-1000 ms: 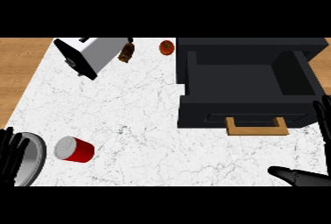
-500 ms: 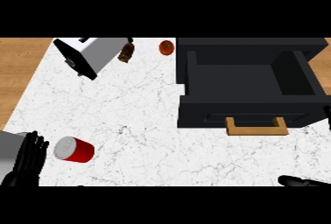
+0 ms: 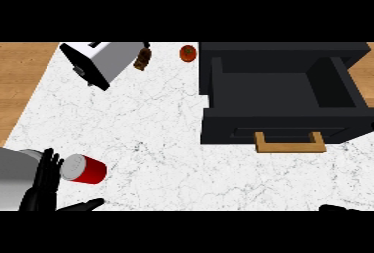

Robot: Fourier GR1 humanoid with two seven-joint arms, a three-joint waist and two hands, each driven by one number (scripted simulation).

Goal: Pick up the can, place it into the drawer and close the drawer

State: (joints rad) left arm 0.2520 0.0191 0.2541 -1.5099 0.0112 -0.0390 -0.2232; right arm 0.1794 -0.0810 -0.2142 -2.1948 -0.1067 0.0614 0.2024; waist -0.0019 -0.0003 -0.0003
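Red cylindrical can (image 3: 85, 169) approached by the left hand (image 3: 44, 184), fingers straight.
The fingers should be curled round the can's middle before it is lifted toward the open black drawer (image 3: 281, 96).

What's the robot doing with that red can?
The robot's left hand is open right beside the red can, which stands upright on the white marble counter. It isn't holding the can yet. The black drawer with the wooden handle stands open and looks empty, waiting. Only a bit of the right hand shows at the bottom edge.
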